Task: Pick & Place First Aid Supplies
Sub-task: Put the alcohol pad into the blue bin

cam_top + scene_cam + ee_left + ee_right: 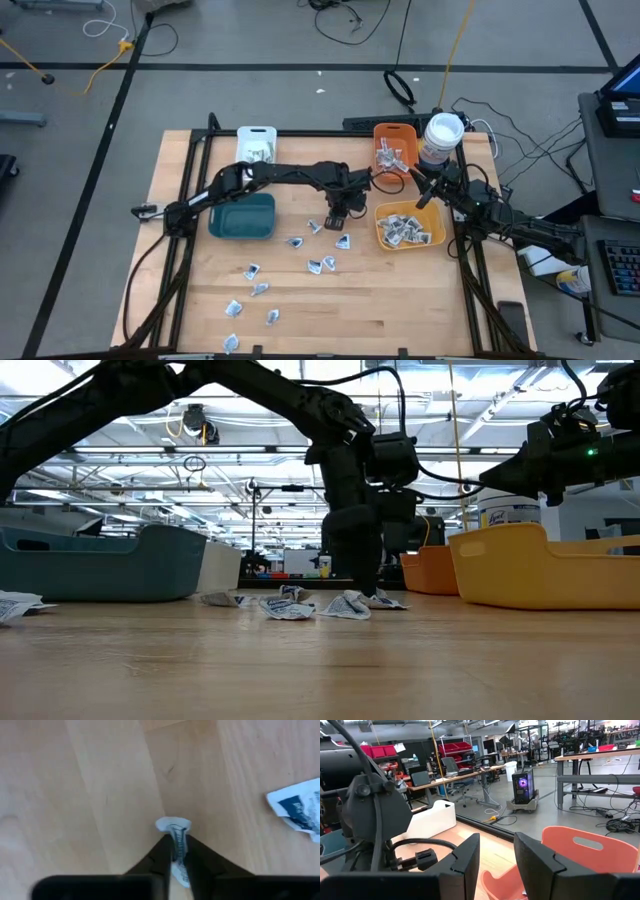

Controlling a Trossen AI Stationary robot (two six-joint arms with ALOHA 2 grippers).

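High view: left gripper (338, 215) at table centre, down on a packet; loose packets (292, 241) scatter toward 7 o'clock. Teal bin (243, 216) at 9, yellow bin (408, 225) at 3, orange bin (394, 146) and tub (441, 138) at 1.

Low view: gripper reaches the wood among packets.

Left wrist: fingers (161, 856) pinch a packet (176, 843) between them.

Right wrist: right gripper (496, 851) part open, empty, above orange bin.

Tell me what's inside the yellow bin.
The yellow bin holds a heap of white-grey packets, seen from above. Whatever lies beneath the heap is covered.
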